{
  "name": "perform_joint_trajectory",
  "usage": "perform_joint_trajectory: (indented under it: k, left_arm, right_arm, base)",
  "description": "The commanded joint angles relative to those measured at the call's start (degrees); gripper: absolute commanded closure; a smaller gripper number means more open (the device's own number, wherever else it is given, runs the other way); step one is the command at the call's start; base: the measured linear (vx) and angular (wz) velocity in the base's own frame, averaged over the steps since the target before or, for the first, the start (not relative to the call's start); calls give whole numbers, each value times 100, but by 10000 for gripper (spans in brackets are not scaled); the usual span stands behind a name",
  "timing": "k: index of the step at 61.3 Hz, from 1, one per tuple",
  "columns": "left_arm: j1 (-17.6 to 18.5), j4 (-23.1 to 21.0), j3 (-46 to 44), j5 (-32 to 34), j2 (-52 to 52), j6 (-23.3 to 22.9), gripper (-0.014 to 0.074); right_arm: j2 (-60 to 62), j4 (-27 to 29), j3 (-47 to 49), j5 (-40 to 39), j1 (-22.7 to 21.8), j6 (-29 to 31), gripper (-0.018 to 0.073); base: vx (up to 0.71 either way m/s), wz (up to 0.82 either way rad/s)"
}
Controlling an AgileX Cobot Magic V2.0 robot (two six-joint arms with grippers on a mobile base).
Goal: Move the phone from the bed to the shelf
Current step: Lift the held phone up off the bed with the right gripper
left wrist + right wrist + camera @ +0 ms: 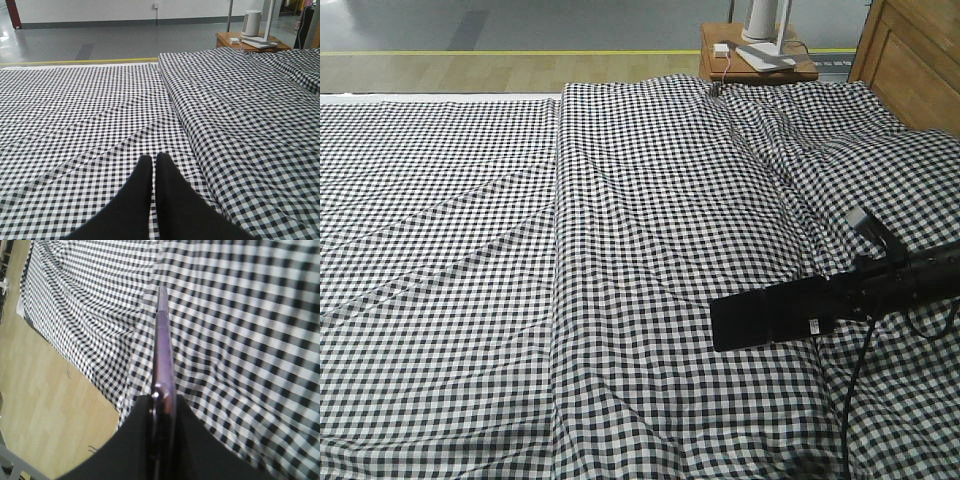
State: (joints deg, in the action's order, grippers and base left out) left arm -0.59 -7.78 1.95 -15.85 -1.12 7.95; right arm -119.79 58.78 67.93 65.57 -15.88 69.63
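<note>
— Looking for the phone (772, 317)?

— Found low on the right of the front view. Glossy black slab, lying roughly level over the gingham bed (620, 230), with a small white sticker (815, 326) near its right end. Cannot tell from here whether touching the cloth or hanging just above.

— Held by what?

— Pinched at that right end by the right gripper (838, 300), reaching in from the right edge of the frame. Clamped firmly on the slab. Trailing a black cable (853, 400) down toward the bottom edge.

— Same story from the right wrist?

— Yes. Seen edge-on there: pinkish-purple rim running up the middle of the frame, squeezed between two black fingers at bottom centre. Blurred checks behind, pale wood floor (45, 405) at lower left.

— And the other arm?

— Look at bottom centre of the left wrist view for the left gripper (153, 167). Pressed together, only a thin seam between the tips, nothing caught inside. Pointing across flat checked cloth, well apart from the phone.

— Anything else worth noting?

— Beyond the bed, at top right of the front view: a brown nightstand (798, 70) carrying a white appliance (767, 25). Further right, in the corner, a wooden headboard (915, 60).
</note>
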Motion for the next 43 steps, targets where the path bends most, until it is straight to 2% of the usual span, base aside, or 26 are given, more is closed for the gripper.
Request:
perform_joint_trajectory:
  k: [1, 20, 43]
  left_arm:
    - [18, -56, 13, 420, -27, -22, 596]
    - [18, -56, 13, 420, -27, -22, 596]
    - [18, -56, 13, 420, -27, -22, 596]
  right_arm:
    - [765, 481, -198, 845, 146, 365, 564]
    - [2156, 615, -537, 845, 716, 359, 564]
    - [3393, 696, -537, 845, 2024, 72, 564]
  base:
    - [0, 0]
    - [0, 0]
    - [0, 0]
